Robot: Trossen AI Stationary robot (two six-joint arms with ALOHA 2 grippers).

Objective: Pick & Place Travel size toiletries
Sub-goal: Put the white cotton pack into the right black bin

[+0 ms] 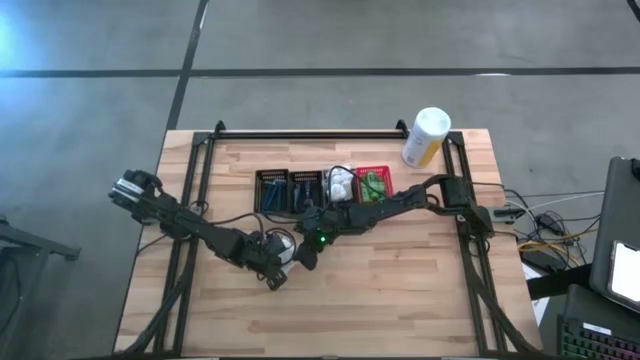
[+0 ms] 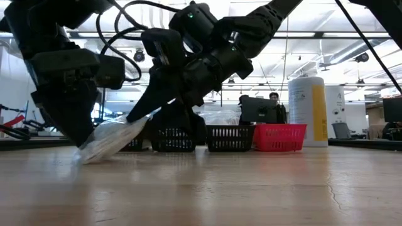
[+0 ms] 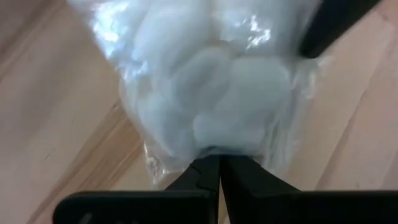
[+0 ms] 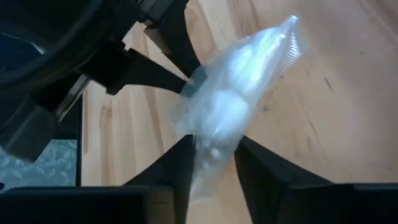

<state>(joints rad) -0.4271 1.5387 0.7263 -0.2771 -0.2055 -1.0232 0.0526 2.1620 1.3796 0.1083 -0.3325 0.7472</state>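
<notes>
**Both grippers on one white bundle**

Right now your left gripper (image 3: pixel 214 171) has its two dark fingers pressed together on the edge of a white bundle (image 3: pixel 211 93): soft, lumpy puffs packed in a clear, crinkled plastic bag that shines where the light hits it. Your right gripper (image 4: pixel 211 162) meets the same bundle from the other side, its fingers a little apart with the bag's end between them; how firmly it pinches you cannot tell from the wrist view.

From above, the two grippers come together near the middle of the table (image 1: pixel 420 300), a pale wooden top with visible plank seams. In the low view the bundle hangs tilted, its lower end touching or almost touching the wood.

Behind the grippers stands a row of small mesh baskets: black baskets (image 1: pixel 288 190) holding slim dark tubes (image 1: pixel 273 189), one with more white bundles (image 1: pixel 341 183), and a red basket (image 1: pixel 375 181) with green bottles (image 1: pixel 371 184). A tall white-and-yellow canister (image 1: pixel 425 137), round and smooth, stands near the table's far right corner, close to the red basket.
</notes>
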